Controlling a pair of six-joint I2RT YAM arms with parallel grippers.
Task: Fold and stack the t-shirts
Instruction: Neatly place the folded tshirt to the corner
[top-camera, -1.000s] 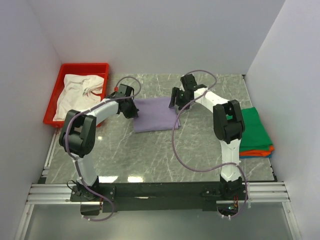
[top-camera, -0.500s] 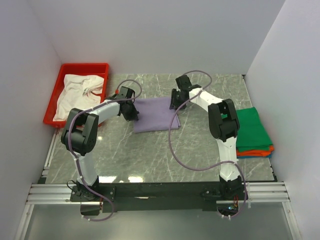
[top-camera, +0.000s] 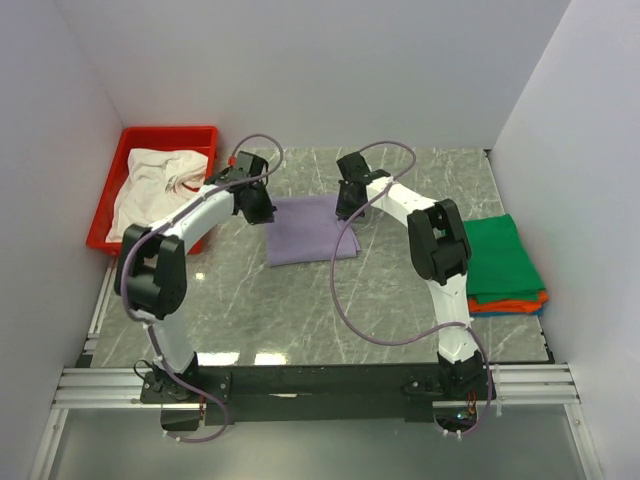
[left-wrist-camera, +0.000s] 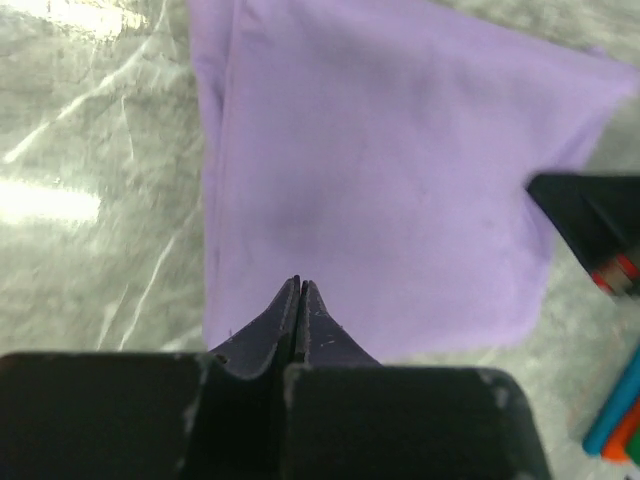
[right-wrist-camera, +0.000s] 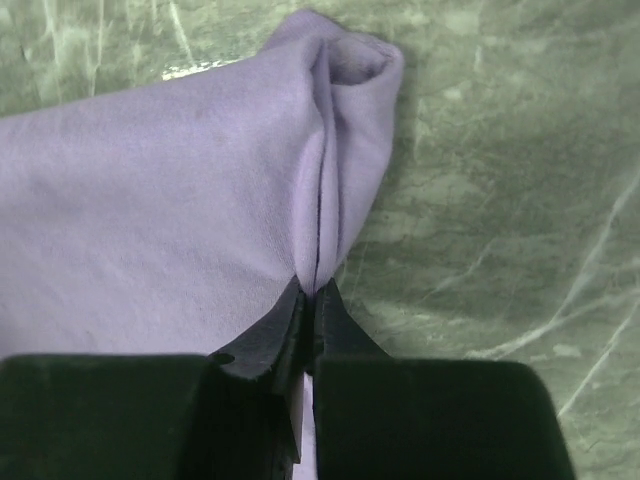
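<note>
A pale lavender t-shirt (top-camera: 312, 232) lies folded into a rough rectangle mid-table. My right gripper (top-camera: 347, 207) is at its far right corner. In the right wrist view the right gripper (right-wrist-camera: 317, 287) is shut on a pinched ridge of the lavender cloth (right-wrist-camera: 150, 200). My left gripper (top-camera: 258, 206) is at the shirt's far left corner. Its jaws (left-wrist-camera: 300, 283) are shut above the flat cloth (left-wrist-camera: 400, 180), with no cloth showing between them. A white t-shirt (top-camera: 155, 185) lies crumpled in the tray. Folded green, orange and blue t-shirts (top-camera: 506, 258) are stacked at the right.
The red plastic tray (top-camera: 165, 132) stands at the far left against the wall. White walls close in the marble table (top-camera: 300, 310) on three sides. Purple cables loop from both arms. The right gripper's dark body (left-wrist-camera: 590, 225) shows in the left wrist view.
The right gripper has gone from open to shut on the shirt's corner and edged left. The left gripper has risen, staying shut.
</note>
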